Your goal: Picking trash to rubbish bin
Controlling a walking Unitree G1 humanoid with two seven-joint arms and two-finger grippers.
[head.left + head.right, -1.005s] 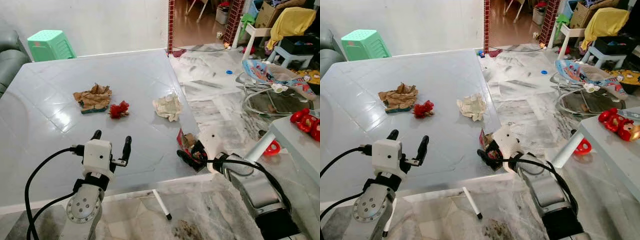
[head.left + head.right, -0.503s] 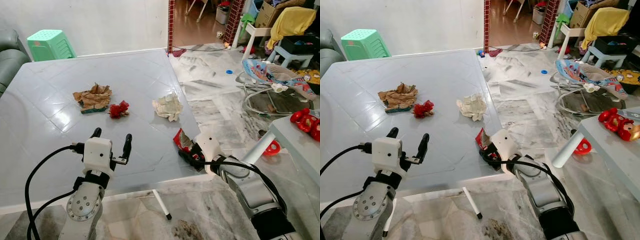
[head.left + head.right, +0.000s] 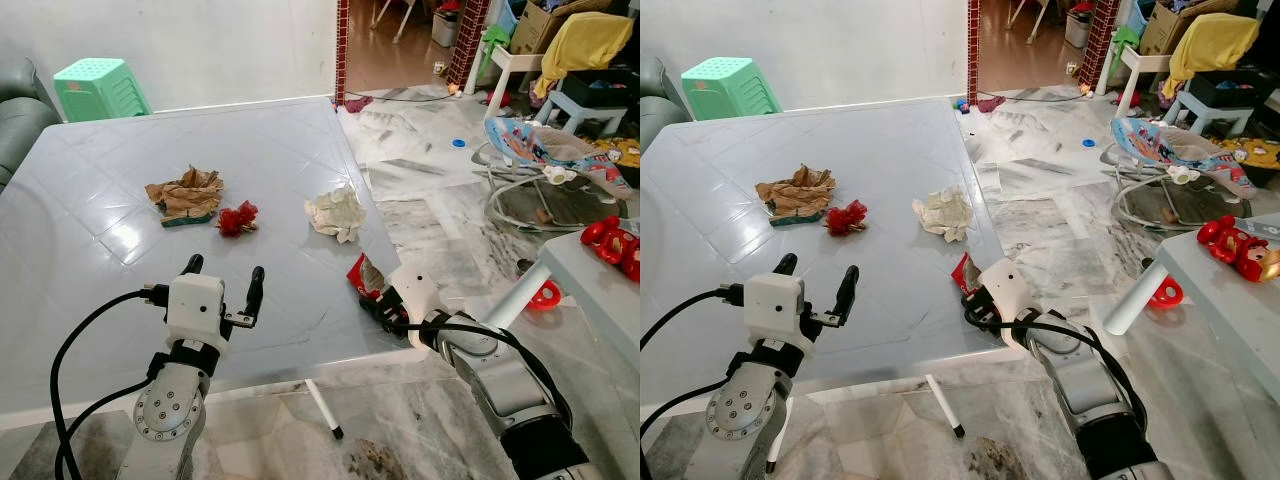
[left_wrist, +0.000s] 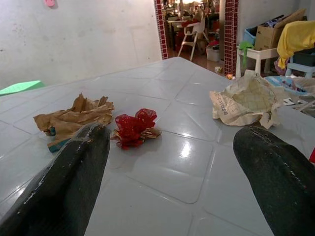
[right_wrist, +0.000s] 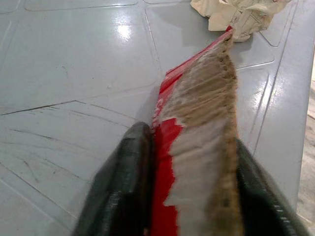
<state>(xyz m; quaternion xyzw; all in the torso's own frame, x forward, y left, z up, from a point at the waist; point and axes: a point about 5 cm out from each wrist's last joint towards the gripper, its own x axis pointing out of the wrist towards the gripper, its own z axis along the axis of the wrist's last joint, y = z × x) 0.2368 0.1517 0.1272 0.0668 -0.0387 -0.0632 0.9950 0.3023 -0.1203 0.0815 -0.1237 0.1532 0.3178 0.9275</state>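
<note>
My right gripper (image 3: 377, 298) is at the near right corner of the pale grey tiled desk (image 3: 120, 180), clenched on a torn red and white piece of cardboard wrapper (image 5: 197, 147). In my right wrist view its two black fingers (image 5: 123, 187) press against either side of that wrapper, which stands up between them with its frayed brown edge on top. From my head the wrapper's red end (image 3: 961, 272) pokes up just beyond the gripper, above the desk surface close to the edge.

My left gripper (image 3: 222, 290) is held over the near part of the desk, fingers spread wide and grasping nothing; my left wrist view looks out between the two black fingertips (image 4: 74, 172) at the trash beyond.

Three pieces of trash lie further back on the desk. A crumpled brown paper wad with a bit of green under it (image 3: 186, 194) lies to the left, a small crumpled red foil scrap (image 3: 238, 218) sits just beside it, and a crumpled cream paper wrapper (image 3: 336, 213) lies well to the right of those, near the desk's right edge and beyond my right gripper.

A green plastic stool (image 3: 98, 89) stands behind the desk's far left corner, and a baby bouncer (image 3: 545, 165) rests on the marble floor to the right.
</note>
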